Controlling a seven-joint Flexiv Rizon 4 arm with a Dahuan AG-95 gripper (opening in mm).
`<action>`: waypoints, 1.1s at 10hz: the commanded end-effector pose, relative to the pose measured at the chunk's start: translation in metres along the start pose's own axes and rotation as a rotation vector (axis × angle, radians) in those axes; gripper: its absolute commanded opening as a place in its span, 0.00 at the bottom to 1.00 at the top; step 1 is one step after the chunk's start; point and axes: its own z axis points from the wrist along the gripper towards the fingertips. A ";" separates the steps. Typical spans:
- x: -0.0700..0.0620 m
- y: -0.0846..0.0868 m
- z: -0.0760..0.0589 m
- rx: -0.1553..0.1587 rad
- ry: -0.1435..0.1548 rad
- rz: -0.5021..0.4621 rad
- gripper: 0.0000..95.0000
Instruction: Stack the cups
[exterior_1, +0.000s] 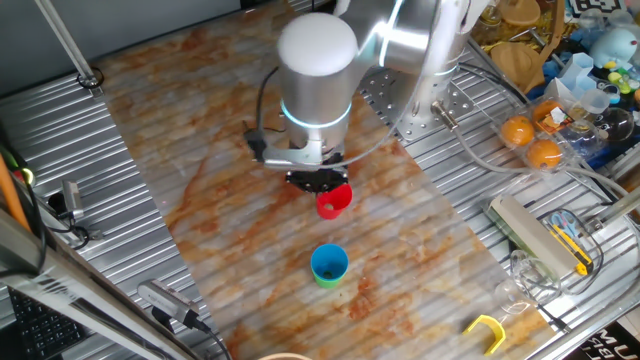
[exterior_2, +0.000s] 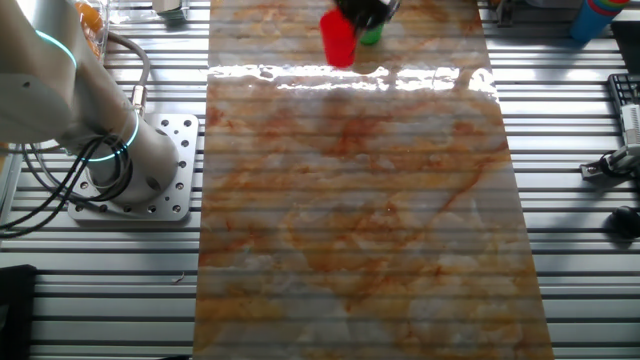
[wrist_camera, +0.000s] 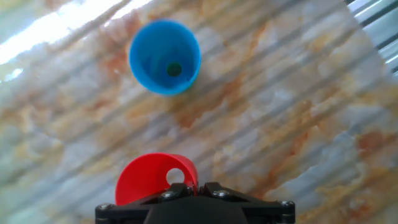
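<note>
My gripper (exterior_1: 318, 183) is shut on the rim of the red cup (exterior_1: 334, 201) and holds it tilted above the marble board. In the hand view the red cup (wrist_camera: 154, 178) hangs from the gripper (wrist_camera: 196, 186) at the bottom edge, its open mouth facing the camera. The blue cup (exterior_1: 329, 263) stands upright on the board, nested inside the green cup (exterior_1: 327, 281), whose rim shows under it. In the hand view the blue cup (wrist_camera: 165, 57) lies ahead of the red one. In the other fixed view the gripper hides the upper part of the green cup (exterior_2: 372, 36).
The marble board (exterior_1: 240, 170) lies on a ribbed metal table. Clutter sits at the right: oranges (exterior_1: 530, 140), clear plastic cups (exterior_1: 520, 280), a yellow clip (exterior_1: 487, 330), a box cutter (exterior_1: 565, 235). The robot base (exterior_2: 100, 130) stands left in the other fixed view.
</note>
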 end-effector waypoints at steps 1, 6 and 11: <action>-0.027 0.002 -0.019 -0.018 -0.011 0.054 0.00; -0.066 0.008 -0.036 -0.044 -0.050 0.136 0.00; -0.070 0.010 -0.034 -0.059 -0.118 0.209 0.00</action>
